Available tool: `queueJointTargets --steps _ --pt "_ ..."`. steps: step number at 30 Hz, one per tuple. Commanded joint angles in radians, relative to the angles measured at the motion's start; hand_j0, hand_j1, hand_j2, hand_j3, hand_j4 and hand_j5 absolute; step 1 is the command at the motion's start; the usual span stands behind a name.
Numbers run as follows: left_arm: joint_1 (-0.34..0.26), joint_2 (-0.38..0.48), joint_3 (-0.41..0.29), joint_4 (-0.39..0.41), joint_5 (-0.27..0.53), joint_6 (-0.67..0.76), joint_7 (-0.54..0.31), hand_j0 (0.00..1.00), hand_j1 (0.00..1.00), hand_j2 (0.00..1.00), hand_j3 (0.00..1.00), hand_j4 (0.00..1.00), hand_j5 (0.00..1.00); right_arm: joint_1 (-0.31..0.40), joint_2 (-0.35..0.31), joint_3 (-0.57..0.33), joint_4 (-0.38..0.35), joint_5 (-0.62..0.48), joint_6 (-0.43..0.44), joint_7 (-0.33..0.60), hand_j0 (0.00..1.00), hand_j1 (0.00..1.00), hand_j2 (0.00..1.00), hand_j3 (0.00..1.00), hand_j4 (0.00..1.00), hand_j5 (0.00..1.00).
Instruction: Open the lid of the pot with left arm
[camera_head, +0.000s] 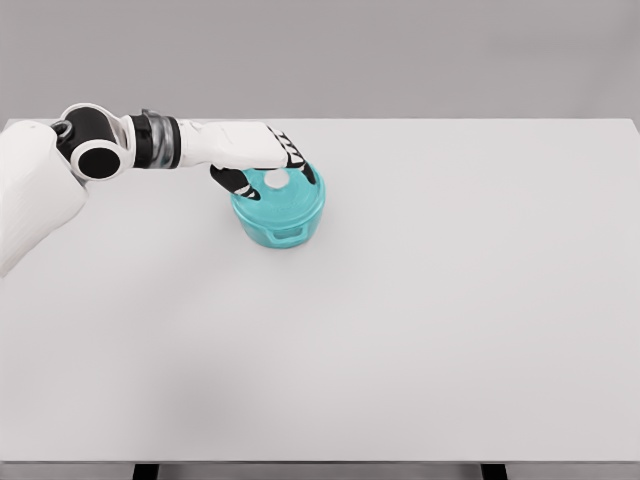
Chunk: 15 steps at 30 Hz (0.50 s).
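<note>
The teal pot sits left of centre toward the back of the white table, its lid on, with a white knob on top. The left hand is over the lid, thumb and fingers curled about the knob; whether they pinch it I cannot tell. Best to close firmly on the knob, then lift straight up so the pot stays put.

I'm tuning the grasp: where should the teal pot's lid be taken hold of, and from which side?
Probably by the white knob at the centre of the lid, from above: it stands proud, the only raised part. The left robot hand is over it.
</note>
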Motion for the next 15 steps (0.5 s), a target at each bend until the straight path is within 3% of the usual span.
queueJointTargets --steps 1,15 --pt "0.000 0.001 -0.003 0.001 0.004 0.003 -0.001 0.76 0.76 0.76 0.76 0.76 0.76 0.000 0.000 0.000 0.000 0.000 0.000 0.000 1.00 1.00 1.00 1.00 1.00 1.00" --pt "0.003 -0.001 -0.009 0.004 0.004 0.003 -0.002 0.70 0.70 0.70 0.70 0.70 0.70 0.000 0.000 0.000 0.000 0.000 0.000 0.000 1.00 1.00 1.00 1.00 1.00 1.00"
